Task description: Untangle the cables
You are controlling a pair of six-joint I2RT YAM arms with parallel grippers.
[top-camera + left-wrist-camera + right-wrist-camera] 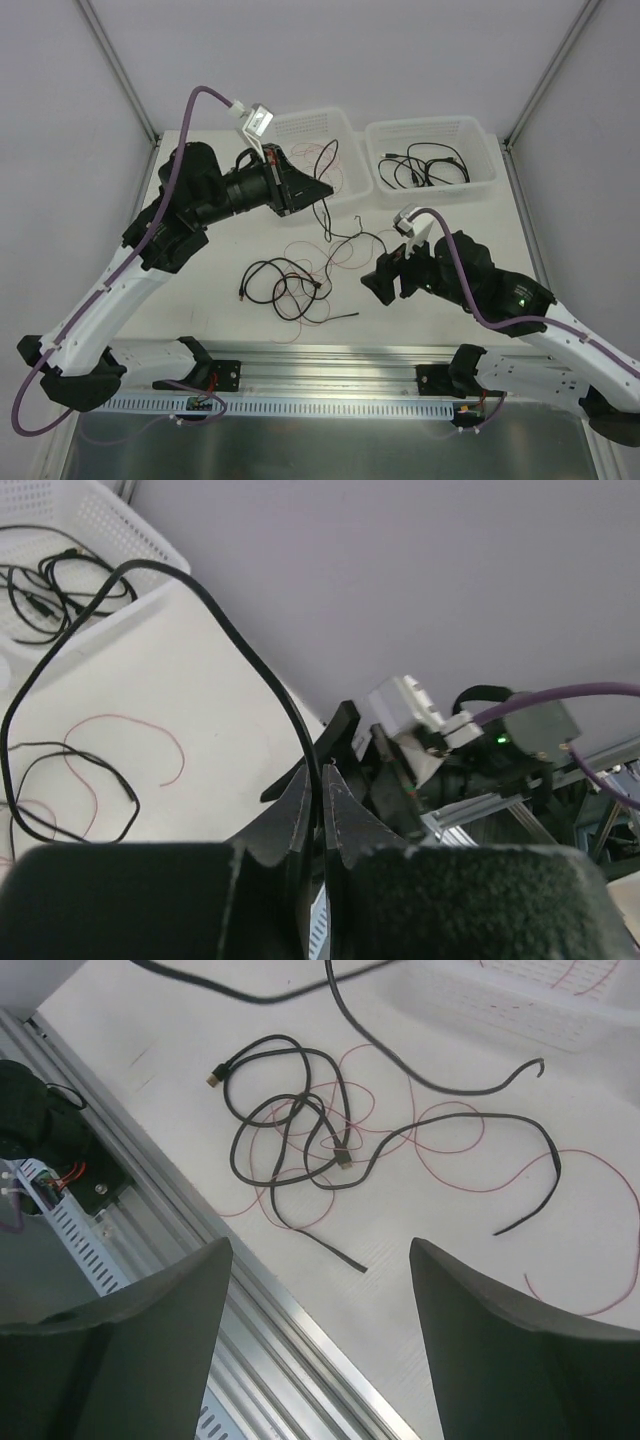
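A loose tangle of black and thin red cables (288,285) lies on the white table in front of the arms. My left gripper (322,190) hovers near the left bin, shut on one black cable (326,222) that hangs from it to the table. In the left wrist view this cable (250,660) arcs up out of the closed fingers (300,810). My right gripper (383,278) stands open just right of the tangle, holding nothing. The right wrist view has its jaws wide apart above the table edge, with the tangle (300,1130) ahead of the right gripper (320,1250).
Two white bins stand at the back: the left bin (300,118) holds red wires, the right bin (425,125) holds black cables. An aluminium rail (330,360) runs along the near table edge. Frame posts rise at both back corners.
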